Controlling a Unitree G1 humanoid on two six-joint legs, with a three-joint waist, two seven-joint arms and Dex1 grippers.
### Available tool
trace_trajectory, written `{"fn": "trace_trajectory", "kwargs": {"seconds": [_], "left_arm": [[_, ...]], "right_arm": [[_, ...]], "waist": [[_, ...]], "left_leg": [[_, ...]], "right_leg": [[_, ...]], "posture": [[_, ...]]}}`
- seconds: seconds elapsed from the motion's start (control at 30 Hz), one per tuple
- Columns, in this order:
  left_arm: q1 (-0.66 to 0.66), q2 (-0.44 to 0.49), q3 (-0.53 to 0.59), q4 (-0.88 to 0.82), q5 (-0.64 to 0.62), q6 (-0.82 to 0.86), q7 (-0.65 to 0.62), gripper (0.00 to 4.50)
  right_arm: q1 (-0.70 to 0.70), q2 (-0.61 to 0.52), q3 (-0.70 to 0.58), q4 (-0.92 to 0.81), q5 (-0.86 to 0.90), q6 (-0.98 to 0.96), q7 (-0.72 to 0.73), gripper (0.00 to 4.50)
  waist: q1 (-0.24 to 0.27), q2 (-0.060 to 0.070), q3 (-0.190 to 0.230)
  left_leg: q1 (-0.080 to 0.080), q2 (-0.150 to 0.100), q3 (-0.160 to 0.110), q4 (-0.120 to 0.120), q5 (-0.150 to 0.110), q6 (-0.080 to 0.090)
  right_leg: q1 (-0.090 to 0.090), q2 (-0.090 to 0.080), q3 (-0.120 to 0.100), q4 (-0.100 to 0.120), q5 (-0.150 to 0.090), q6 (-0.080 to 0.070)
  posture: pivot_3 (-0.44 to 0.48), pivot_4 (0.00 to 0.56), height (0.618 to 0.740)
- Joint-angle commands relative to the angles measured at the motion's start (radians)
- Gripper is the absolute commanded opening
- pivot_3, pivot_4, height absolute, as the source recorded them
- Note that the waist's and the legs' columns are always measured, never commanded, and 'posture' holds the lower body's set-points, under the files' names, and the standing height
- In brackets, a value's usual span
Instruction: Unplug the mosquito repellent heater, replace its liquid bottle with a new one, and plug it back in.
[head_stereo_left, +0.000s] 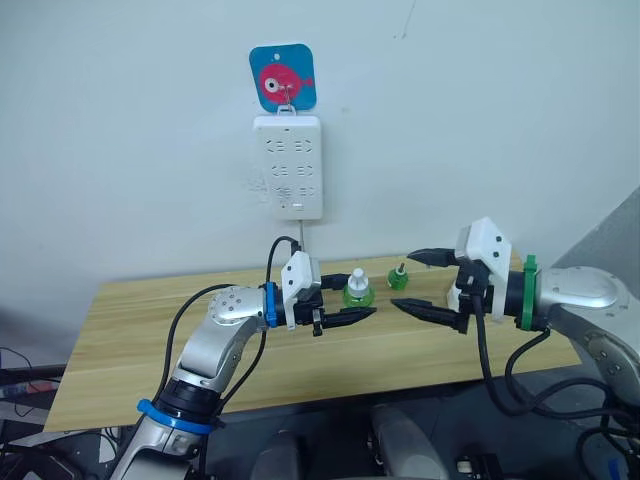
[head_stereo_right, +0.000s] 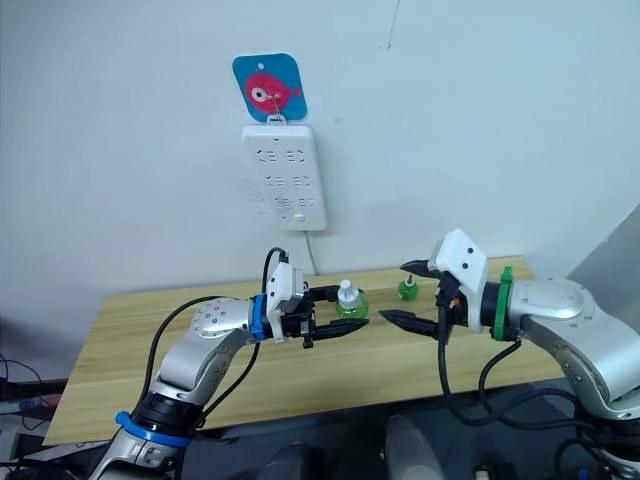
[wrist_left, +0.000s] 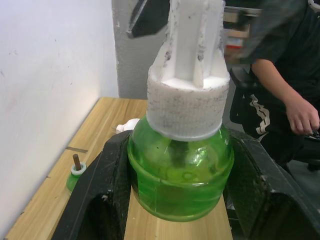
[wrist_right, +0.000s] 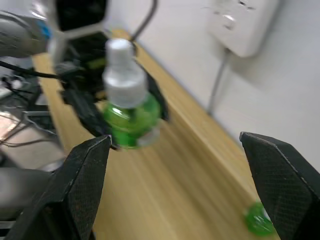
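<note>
My left gripper (head_stereo_left: 358, 302) is shut on a green liquid bottle (head_stereo_left: 357, 291) with a white cap, holding it upright well above the wooden table (head_stereo_left: 150, 330). A second, smaller green bottle (head_stereo_right: 407, 291) with a bare brown wick stands near the wall. My right gripper (head_stereo_left: 403, 282) is open, with its fingers spread wide and pointing at the held bottle from a short distance. A white rounded piece (wrist_left: 128, 125) that looks like the mosquito repellent heater lies on the table past the held bottle, mostly hidden.
A tall white power strip (head_stereo_left: 287, 165) hangs on the wall under a blue fish hook (head_stereo_left: 283, 77), and its cord runs down to the table. A person (wrist_left: 280, 75) in dark clothes sits beyond the table's right end.
</note>
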Motion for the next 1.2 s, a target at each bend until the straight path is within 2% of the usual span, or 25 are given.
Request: {"fn": "trace_trajectory", "kwargs": {"seconds": [0.03,0.33,0.6,0.7,1.03,1.1,1.2], "left_arm": [[-0.003,0.006,0.015,-0.008,-0.004,-0.028,-0.01,2.27],[-0.001,0.002,0.007,-0.017,0.0,-0.03,-0.006,2.27],[0.012,0.005,0.004,-0.034,0.001,-0.028,0.002,2.27],[0.015,0.006,0.003,-0.038,0.001,-0.027,0.003,2.27],[0.014,0.006,0.007,-0.037,0.004,-0.022,-0.001,2.27],[0.013,0.006,0.006,-0.034,0.004,-0.022,-0.003,2.27],[0.009,0.006,0.003,-0.032,0.006,-0.023,-0.007,2.27]], "right_arm": [[-0.056,0.056,0.055,-0.044,0.0,0.006,-0.061,4.3],[-0.142,0.179,0.201,0.017,-0.078,-0.011,-0.139,4.3],[-0.155,0.211,0.175,0.11,-0.113,-0.043,-0.135,4.3],[-0.135,0.178,0.137,0.112,-0.095,-0.031,-0.113,4.3],[-0.033,-0.062,-0.02,0.059,-0.013,-0.01,0.038,4.3],[-0.038,-0.065,-0.026,0.028,0.03,0.01,0.041,4.3],[-0.075,-0.013,-0.006,-0.017,0.091,0.052,-0.006,4.3]], "waist": [[-0.002,0.0,-0.002],[0.0,-0.001,-0.008],[0.006,-0.001,-0.008],[0.007,-0.001,-0.008],[0.01,-0.001,-0.008],[0.008,-0.001,-0.008],[0.003,-0.001,-0.008]], "left_leg": [[0.0,0.0,0.0,0.0,0.0,0.0],[0.0,-0.001,-0.001,0.0,0.0,0.0],[0.0,-0.001,-0.001,0.0,0.0,0.0],[0.0,-0.001,-0.001,0.0,0.0,0.0],[0.0,-0.001,-0.001,0.0,0.0,0.0],[0.0,-0.001,0.0,0.0,0.0,0.0],[0.0,0.0,0.0,0.0,0.0,0.0]], "right_leg": [[0.0,0.0,0.0,0.0,0.0,0.0],[0.0,-0.001,0.0,0.0,0.0,0.0],[0.0,-0.001,0.0,0.0,0.0,0.0],[0.0,-0.001,0.0,0.0,0.0,0.0],[0.0,-0.002,0.0,0.0,0.0,0.0],[0.0,-0.001,0.0,0.0,0.0,0.0],[0.0,0.0,0.0,0.0,0.0,0.0]], "posture": [[-0.231,0.096,0.733],[-0.201,0.104,0.733],[-0.188,0.106,0.733],[-0.189,0.108,0.733],[-0.2,0.113,0.733],[-0.202,0.113,0.733],[-0.202,0.113,0.733]]}}
